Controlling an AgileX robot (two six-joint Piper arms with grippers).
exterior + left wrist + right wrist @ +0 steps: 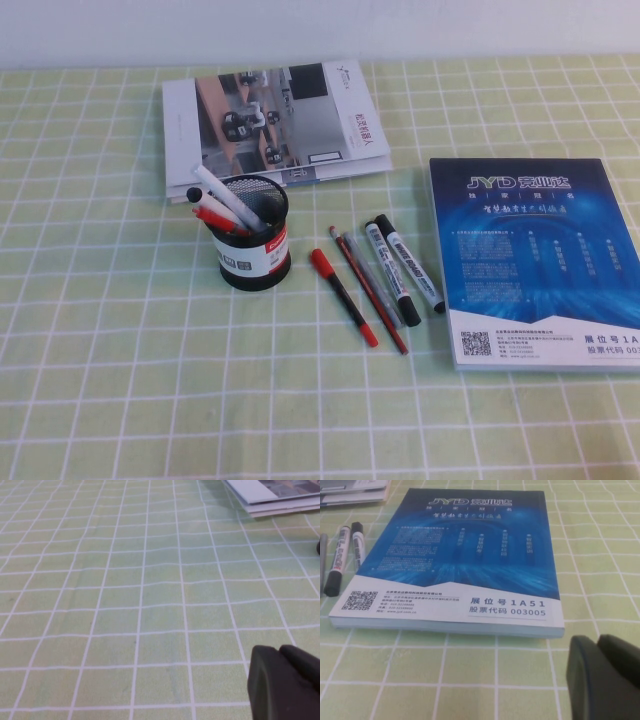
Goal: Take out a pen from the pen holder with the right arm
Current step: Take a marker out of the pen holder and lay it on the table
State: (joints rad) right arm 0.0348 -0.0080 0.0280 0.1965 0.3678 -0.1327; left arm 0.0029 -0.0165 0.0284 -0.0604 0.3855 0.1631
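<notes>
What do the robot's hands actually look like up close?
Only a corner of each shows. The left gripper, over bare tablecloth, and the right gripper, beside the blue booklet, are matte black, rounded blocks with no visible markings or cables. The arms themselves are out of view.

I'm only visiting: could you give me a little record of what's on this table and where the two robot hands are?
surface: green checked tablecloth
pen holder: black mesh, upright, pens leaning inside
loose items: red pen, pencil, grey pen and two markers, lying between holder and booklet
blue booklet: flat, on the robot's right
brochures: stacked behind the holder
left gripper: above bare cloth, outside the high view
right gripper: shut, holding nothing, just off the booklet's near edge
</notes>
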